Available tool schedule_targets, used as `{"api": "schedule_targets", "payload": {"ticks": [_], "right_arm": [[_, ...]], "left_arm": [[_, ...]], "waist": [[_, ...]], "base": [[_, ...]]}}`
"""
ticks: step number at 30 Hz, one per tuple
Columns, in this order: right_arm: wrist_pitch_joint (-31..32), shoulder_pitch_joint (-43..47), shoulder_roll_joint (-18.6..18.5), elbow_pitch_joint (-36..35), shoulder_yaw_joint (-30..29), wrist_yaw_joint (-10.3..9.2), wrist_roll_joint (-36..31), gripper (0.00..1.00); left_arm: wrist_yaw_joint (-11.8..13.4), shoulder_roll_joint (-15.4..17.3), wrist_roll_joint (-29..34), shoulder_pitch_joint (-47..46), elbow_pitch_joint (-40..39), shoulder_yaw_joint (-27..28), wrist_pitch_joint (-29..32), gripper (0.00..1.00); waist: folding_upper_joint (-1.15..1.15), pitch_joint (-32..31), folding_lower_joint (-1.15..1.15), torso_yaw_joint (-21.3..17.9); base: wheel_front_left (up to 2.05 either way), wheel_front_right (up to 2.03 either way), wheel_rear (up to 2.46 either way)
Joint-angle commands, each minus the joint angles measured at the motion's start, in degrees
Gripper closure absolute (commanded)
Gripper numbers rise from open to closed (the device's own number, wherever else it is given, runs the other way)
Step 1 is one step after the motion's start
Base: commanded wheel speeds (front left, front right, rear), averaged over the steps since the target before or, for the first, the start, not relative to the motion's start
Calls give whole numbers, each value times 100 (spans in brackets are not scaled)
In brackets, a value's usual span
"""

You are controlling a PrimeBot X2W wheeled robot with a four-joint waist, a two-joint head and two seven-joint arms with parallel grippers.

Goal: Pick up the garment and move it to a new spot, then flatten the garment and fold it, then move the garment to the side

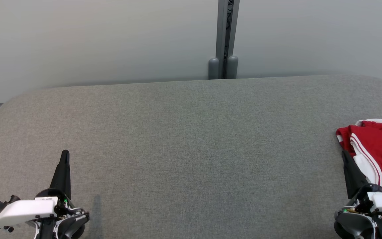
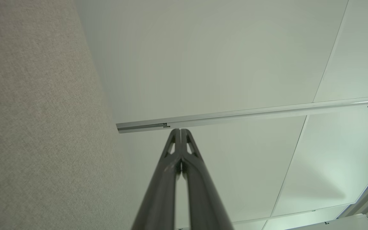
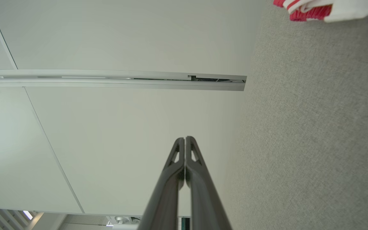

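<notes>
Left tool (image 1: 65, 153) clenched on nothing; right tool (image 1: 344, 153) likewise. Red-and-white garment (image 1: 381, 149) lies folded just beside right tool, on grey counter (image 1: 191, 149).

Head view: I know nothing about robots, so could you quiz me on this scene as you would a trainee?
1. True or false: the red-and-white garment lies at the left edge of the grey padded table.
2. The left gripper and the right gripper are: A) wide open; B) shut and empty; C) shut on cloth.
3. Which gripper is nearer the garment?
Key: 1 false, it lies at the right edge; 2 B; 3 the right gripper.
</notes>
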Motion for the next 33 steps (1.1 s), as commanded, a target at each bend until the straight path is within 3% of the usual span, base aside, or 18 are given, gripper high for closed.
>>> {"api": "schedule_targets", "payload": {"ticks": [1, 33], "right_arm": [[18, -51, -52, -18, -4, 2, 15, 100], [18, -51, -52, -18, -4, 2, 15, 100]], "left_arm": [[-23, 31, -8, -87, -19, 22, 18, 100], [-23, 31, -8, -87, -18, 22, 18, 100]], "waist": [[0, 0, 0, 0], [0, 0, 0, 0]], "base": [[0, 0, 0], [0, 0, 0]]}}
